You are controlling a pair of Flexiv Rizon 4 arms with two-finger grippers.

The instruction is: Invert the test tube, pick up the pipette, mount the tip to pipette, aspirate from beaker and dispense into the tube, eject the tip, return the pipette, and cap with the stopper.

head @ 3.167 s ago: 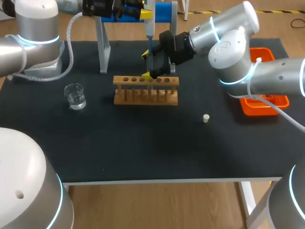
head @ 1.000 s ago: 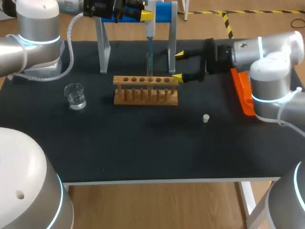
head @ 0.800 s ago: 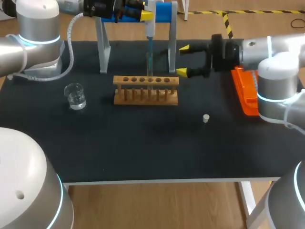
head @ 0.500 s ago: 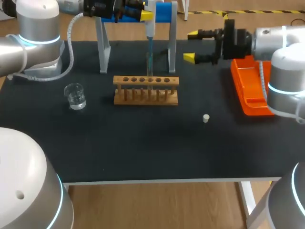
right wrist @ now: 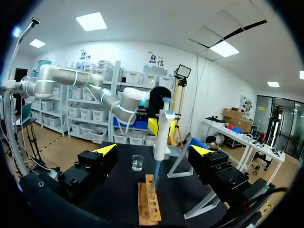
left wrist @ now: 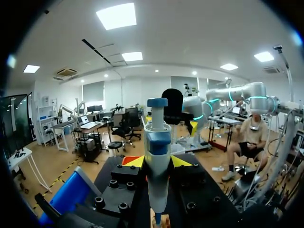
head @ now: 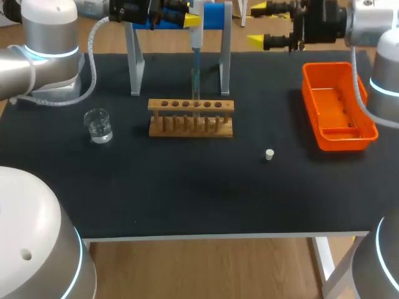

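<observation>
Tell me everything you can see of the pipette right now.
The white-and-blue plastic pipette stands upright with its blue plunger knob on top, clamped between the yellow-tipped fingers of the left gripper. Its thin bluish tip points down into the clear test tube, which stands in the wooden rack.

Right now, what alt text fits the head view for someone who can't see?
The left gripper holds a pipette upright, its tip in a test tube in the wooden rack. The right gripper hangs open at the back right.
</observation>
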